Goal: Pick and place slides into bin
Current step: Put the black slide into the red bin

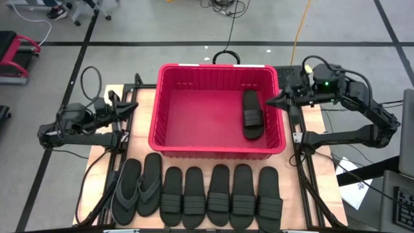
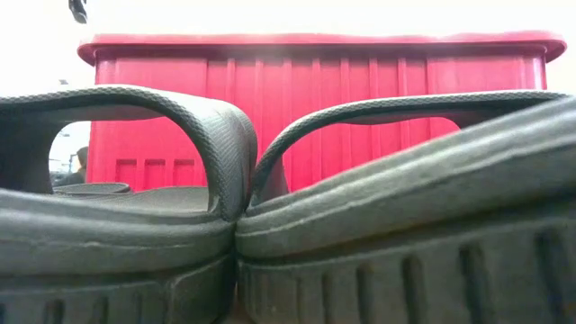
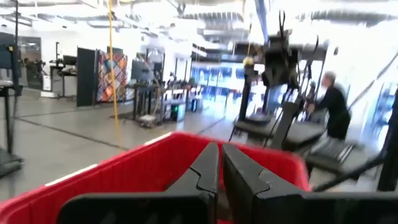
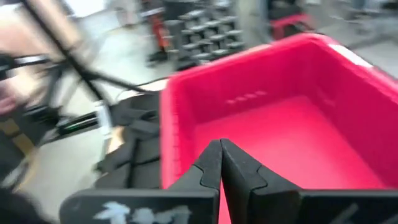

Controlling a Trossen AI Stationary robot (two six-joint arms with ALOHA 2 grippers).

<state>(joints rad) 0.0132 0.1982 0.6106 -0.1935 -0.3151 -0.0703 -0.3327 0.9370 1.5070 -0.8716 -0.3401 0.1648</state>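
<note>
The red bin (image 1: 169,110) stands mid-table. One black slide (image 1: 252,115) lies flat on the bin's floor by its right wall. Several more black slides (image 1: 218,195) and a dark grey flip-flop pair (image 1: 138,189) lie sole-down in a row along the near edge. Two of the slides fill the low view (image 2: 135,225), with the bin (image 2: 315,108) behind them. My left gripper (image 1: 132,105) is shut and empty, left of the bin, and points at it (image 3: 220,158). My right gripper (image 1: 270,101) is shut and empty over the bin's right rim, pointing into the bin (image 4: 220,152).
Black rails run along the table's left side (image 1: 119,139) and right side (image 1: 299,139). Cables lie on the floor beyond the far edge (image 1: 226,55). A person (image 3: 336,112) stands far off in the room behind.
</note>
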